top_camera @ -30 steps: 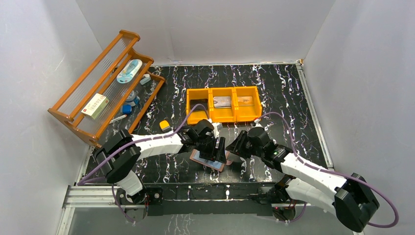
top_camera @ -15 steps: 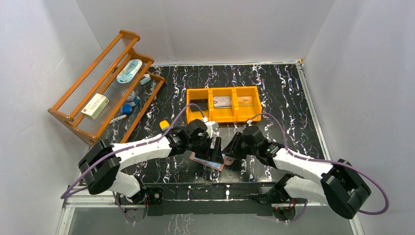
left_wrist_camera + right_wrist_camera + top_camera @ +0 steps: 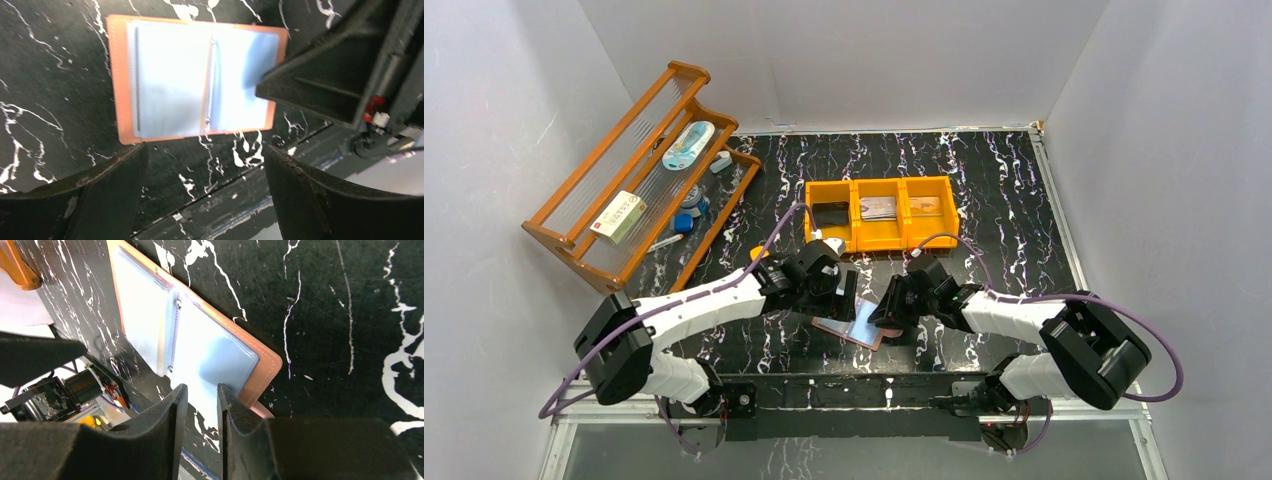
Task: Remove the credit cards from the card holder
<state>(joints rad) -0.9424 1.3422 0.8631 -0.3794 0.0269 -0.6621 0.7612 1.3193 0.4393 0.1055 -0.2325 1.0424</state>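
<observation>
The card holder (image 3: 856,325) lies open and flat near the table's front edge, salmon-pink rim and pale blue lining up. No card shows in its pockets in the left wrist view (image 3: 195,85) or the right wrist view (image 3: 200,350). Credit cards lie in the orange tray: a dark one (image 3: 829,213), a grey one (image 3: 878,208), a brown one (image 3: 927,206). My left gripper (image 3: 839,292) is wide open and empty just off the holder's edge (image 3: 205,150). My right gripper (image 3: 887,315) hovers over the holder's right corner (image 3: 200,390), its jaws a narrow gap apart with nothing between them.
The orange three-compartment tray (image 3: 854,238) stands behind the holder. A wooden rack (image 3: 639,170) with small items leans at the back left. A small yellow block (image 3: 759,253) peeks out by the left arm. The metal rail runs along the table's front edge (image 3: 844,390).
My right gripper has moved left onto the holder's right corner. My left gripper has drawn back and left, off the holder. The holder has stayed in place.
</observation>
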